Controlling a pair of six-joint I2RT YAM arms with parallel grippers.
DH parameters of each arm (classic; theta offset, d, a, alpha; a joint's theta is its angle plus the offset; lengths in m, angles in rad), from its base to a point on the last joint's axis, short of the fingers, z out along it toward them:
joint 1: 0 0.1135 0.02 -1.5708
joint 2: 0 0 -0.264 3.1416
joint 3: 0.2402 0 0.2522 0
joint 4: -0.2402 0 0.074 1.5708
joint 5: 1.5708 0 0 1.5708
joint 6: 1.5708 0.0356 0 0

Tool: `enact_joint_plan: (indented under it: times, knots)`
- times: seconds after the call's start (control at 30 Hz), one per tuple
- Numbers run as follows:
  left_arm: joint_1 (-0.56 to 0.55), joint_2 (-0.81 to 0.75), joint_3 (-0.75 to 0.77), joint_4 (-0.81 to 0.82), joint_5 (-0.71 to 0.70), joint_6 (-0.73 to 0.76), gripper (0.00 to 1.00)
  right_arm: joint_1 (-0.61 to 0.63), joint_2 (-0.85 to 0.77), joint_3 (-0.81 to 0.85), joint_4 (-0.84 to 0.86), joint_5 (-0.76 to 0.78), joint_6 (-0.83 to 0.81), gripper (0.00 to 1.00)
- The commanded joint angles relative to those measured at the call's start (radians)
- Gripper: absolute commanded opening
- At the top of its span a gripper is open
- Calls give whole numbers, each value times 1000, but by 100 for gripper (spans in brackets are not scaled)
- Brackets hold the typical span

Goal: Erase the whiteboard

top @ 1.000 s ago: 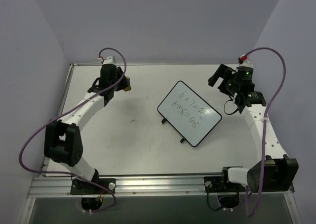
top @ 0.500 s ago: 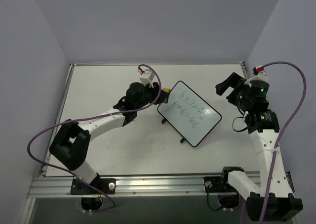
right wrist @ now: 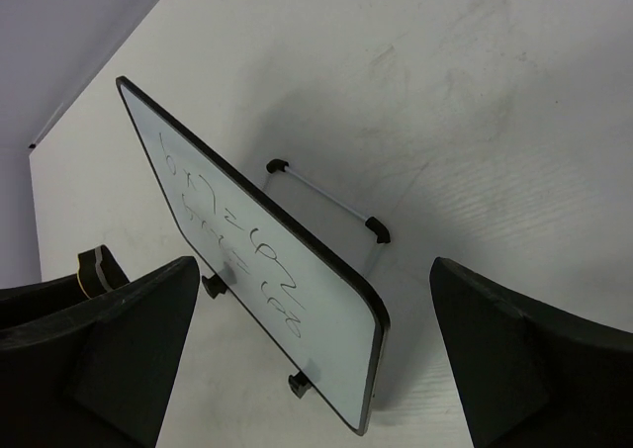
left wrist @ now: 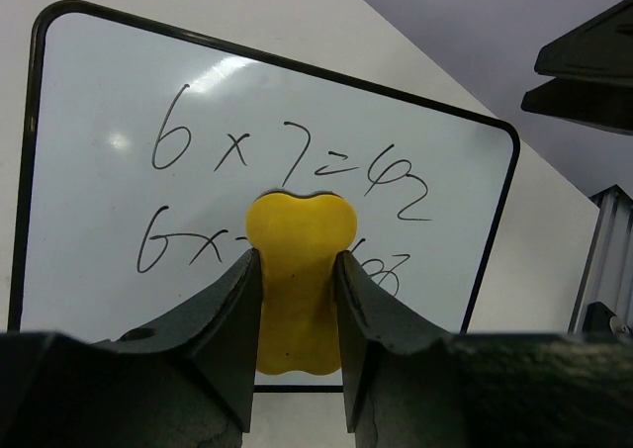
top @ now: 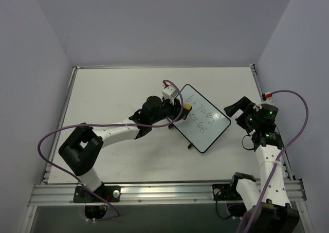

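Note:
The whiteboard (top: 205, 124) stands tilted on small black feet right of the table's middle, with two handwritten sums on it. In the left wrist view its face (left wrist: 99, 171) fills the frame. My left gripper (top: 181, 110) is shut on a yellow eraser (top: 187, 107) at the board's left edge. The eraser (left wrist: 297, 270) covers the middle of the lower sum; whether it touches the board I cannot tell. My right gripper (top: 237, 114) hangs open just right of the board, nothing between its fingers. In the right wrist view the board (right wrist: 257, 260) is seen at a slant between the wide jaws.
A thin wire stand (right wrist: 326, 203) with black end caps props the whiteboard from behind. The white table (top: 113, 89) is closed in by walls at the back and on both sides. An aluminium rail (top: 164, 192) runs along its near edge.
My left arm has swung from the far left across to the whiteboard, carrying the eraser onto its left part. My right arm has drawn back toward the near right, still open.

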Motion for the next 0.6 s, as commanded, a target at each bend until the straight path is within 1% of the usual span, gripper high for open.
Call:
enact_joint_plan:
  times: [0.0,0.13,0.23,0.43,0.57]
  knots:
    - [-4,22,-3,104,28,37,2,-32,-40,-22,115,-109,16,98]
    - [-16,56,9,115,42,39,2,-39,-109,-85,148,-121,52,98]
    - [-18,75,19,120,55,40,2,-41,-173,-168,232,-148,95,97]
    - [-19,98,29,138,71,57,2,-42,-308,-338,322,-104,122,97]
    - [-19,113,40,158,80,63,2,-42,-336,-413,358,-89,131,96]
